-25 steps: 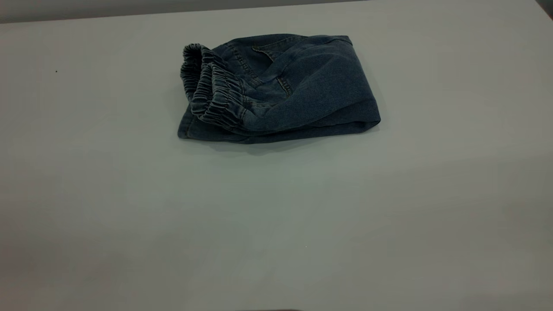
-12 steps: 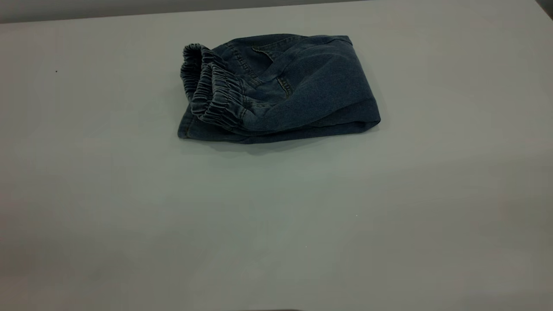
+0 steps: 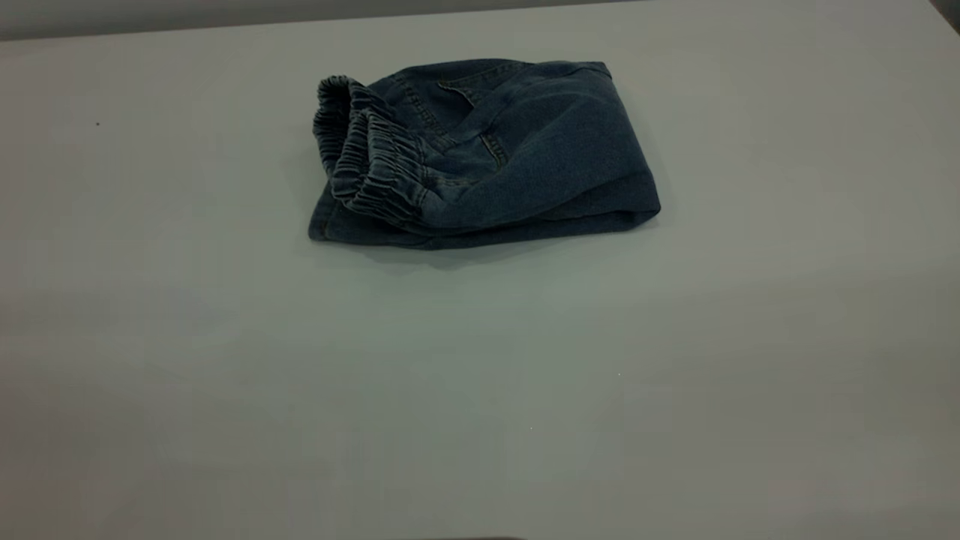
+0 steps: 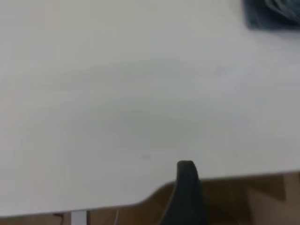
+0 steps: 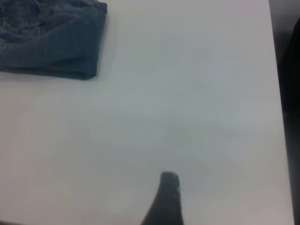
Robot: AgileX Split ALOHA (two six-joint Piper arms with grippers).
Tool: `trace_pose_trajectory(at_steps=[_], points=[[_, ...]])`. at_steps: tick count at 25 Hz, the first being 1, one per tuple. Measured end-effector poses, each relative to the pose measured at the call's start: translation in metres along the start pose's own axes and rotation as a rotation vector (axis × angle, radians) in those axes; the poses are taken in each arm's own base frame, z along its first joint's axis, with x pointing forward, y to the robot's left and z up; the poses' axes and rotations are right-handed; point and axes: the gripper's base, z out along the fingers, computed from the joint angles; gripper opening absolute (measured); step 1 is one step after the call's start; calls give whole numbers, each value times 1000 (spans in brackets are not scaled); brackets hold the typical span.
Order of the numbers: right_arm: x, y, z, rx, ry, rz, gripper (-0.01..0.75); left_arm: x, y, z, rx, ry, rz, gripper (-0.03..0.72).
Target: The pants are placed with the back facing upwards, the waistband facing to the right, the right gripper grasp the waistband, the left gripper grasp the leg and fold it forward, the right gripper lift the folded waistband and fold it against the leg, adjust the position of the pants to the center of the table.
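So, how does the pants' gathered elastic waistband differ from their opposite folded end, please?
The gathered elastic waistband is ruffled and ridged; the folded end is smooth. The waistband lies at the exterior view's left, the folded end at its right. Both are parts of the blue denim pants on the pale grey table.

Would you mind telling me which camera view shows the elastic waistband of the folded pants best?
The exterior view: the gathered waistband is fully visible at the left end of the pants. The left wrist view catches only a blurred corner of the pants; the right wrist view shows their opposite folded end.
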Motion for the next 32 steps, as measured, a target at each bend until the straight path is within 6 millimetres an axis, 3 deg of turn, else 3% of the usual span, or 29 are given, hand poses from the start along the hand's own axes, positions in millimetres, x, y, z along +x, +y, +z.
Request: trace_pose_trajectory(at_steps=[26,32], points=[[0,0,0,0,-1,2,586,5,-1,-6,-18,-47,-9,546],[0,-6,0,69,0,82,586,5,-1,-6,-18,-47,-9,546]])
